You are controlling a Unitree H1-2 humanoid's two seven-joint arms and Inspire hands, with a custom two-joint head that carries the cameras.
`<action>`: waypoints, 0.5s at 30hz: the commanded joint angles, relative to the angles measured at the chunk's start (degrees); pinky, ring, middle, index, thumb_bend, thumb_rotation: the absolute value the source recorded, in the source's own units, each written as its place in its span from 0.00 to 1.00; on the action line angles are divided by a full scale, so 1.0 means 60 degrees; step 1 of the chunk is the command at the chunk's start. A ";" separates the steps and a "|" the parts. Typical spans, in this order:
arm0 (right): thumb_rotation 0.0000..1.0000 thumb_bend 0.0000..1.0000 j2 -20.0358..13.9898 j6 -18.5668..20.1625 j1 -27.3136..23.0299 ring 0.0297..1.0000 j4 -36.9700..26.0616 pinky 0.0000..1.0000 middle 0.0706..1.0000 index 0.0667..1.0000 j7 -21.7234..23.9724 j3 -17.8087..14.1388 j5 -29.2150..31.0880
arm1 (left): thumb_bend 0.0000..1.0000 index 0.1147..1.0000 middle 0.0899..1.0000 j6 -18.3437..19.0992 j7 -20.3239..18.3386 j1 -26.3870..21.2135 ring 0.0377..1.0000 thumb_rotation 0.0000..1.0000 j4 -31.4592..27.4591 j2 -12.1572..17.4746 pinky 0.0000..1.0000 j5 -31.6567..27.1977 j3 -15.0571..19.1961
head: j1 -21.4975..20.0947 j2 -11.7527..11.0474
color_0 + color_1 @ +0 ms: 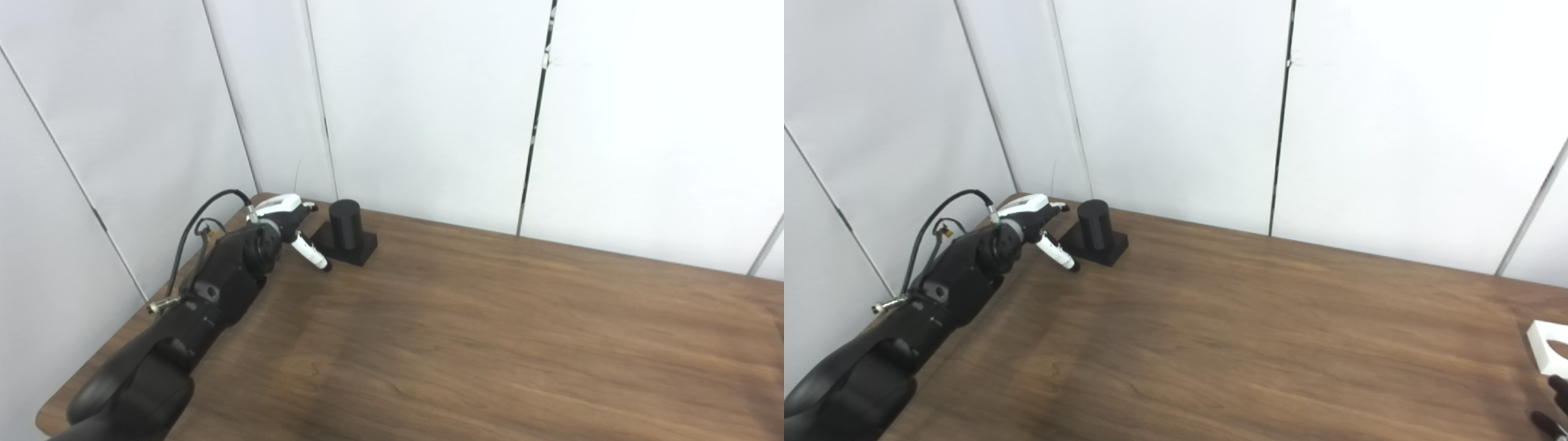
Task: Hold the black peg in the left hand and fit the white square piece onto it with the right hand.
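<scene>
Look to the upper left of the frame and you find your left robot hand [293, 228] at the far left corner of the tabletop [490, 331], its dark arm running up from the bottom left corner along the tabletop's left edge. The hand holds nothing: its fingers [310, 251] are spread, one white finger with a dark tip pointing down and to the right toward the tabletop, another reaching right toward the peg.

The black peg [345, 224] stands upright just to the right of that hand, a short round post on a flat square black base [357, 250]. The base lies flat on the wood close to the white wall panels [429, 104] at the back. The lower fingertip sits just beside the near left corner of the base; you cannot tell from either view whether it touches.

The white square piece [1549, 352] shows only in the right eye view, at the right edge of the frame, lying flat on the tabletop with a round hole in it, partly cut off by the frame. It is well apart from the peg.

Of your right robot hand [1552, 404] you see only dark fingertips in the bottom right corner of the right eye view, just below the white piece; whether it is open or closed cannot be told.
</scene>
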 commanded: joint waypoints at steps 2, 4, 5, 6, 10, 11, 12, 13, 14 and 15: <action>1.00 0.61 -0.0267 0.0037 0.0098 1.00 -0.0280 1.00 0.94 1.00 0.0052 -0.0134 0.0000 | 1.00 0.95 1.00 -0.0233 0.0241 -0.0751 1.00 0.27 0.0062 0.0209 1.00 0.0234 -0.0054 | -0.0025 -0.0001; 1.00 0.61 -0.0294 0.0054 0.0177 1.00 -0.0325 1.00 0.94 1.00 0.0078 -0.0147 0.0022 | 1.00 0.95 1.00 -0.0268 0.0216 -0.0803 1.00 0.29 0.0090 0.0193 1.00 0.0200 -0.0112 | -0.0062 0.0012; 1.00 0.62 -0.0304 0.0035 0.0218 1.00 -0.0339 1.00 0.94 1.00 0.0098 -0.0151 0.0034 | 1.00 0.95 1.00 -0.0284 0.0206 -0.0817 1.00 0.29 0.0093 0.0186 1.00 0.0172 -0.0116 | -0.0083 0.0016; 1.00 0.62 -0.0319 -0.0021 0.0262 1.00 -0.0333 1.00 0.95 1.00 0.0136 -0.0155 0.0049 | 1.00 0.94 1.00 -0.0285 0.0189 -0.0828 1.00 0.28 0.0087 0.0178 1.00 0.0150 -0.0113 | -0.0100 0.0013; 1.00 0.63 -0.0313 -0.0004 0.0408 1.00 -0.0467 1.00 0.95 1.00 0.0165 -0.0212 0.0122 | 1.00 0.94 1.00 -0.0328 0.0059 -0.0917 1.00 0.25 0.0116 0.0148 1.00 0.0105 -0.0119 | -0.0157 0.0060; 1.00 0.63 -0.0306 0.0067 0.0449 1.00 -0.0534 1.00 0.95 1.00 0.0136 -0.0233 0.0133 | 1.00 0.94 1.00 -0.0310 0.0014 -0.0925 1.00 0.24 0.0090 0.0144 1.00 0.0097 -0.0117 | -0.0156 0.0088; 1.00 0.63 -0.0305 0.0100 0.0486 1.00 -0.0568 1.00 0.95 1.00 0.0139 -0.0253 0.0165 | 1.00 0.94 1.00 -0.0308 -0.0017 -0.0939 1.00 0.24 0.0078 0.0135 1.00 0.0099 -0.0123 | -0.0167 0.0086; 1.00 0.63 -0.0303 0.0132 0.0515 1.00 -0.0601 1.00 0.95 1.00 0.0142 -0.0267 0.0193 | 1.00 0.94 1.00 -0.0322 -0.0051 -0.0954 1.00 0.23 0.0080 0.0126 1.00 0.0093 -0.0127 | -0.0180 0.0081; 1.00 0.64 -0.0299 0.0128 0.0540 1.00 -0.0598 1.00 0.95 1.00 0.0157 -0.0279 0.0220 | 1.00 0.94 1.00 -0.0341 -0.0082 -0.0964 1.00 0.22 0.0081 0.0116 1.00 0.0078 -0.0129 | -0.0184 0.0078; 1.00 0.64 -0.0297 0.0116 0.0565 1.00 -0.0600 1.00 0.96 1.00 0.0171 -0.0287 0.0241 | 1.00 0.93 1.00 -0.0347 -0.0106 -0.0957 1.00 0.21 0.0060 0.0117 1.00 0.0070 -0.0127 | -0.0196 0.0075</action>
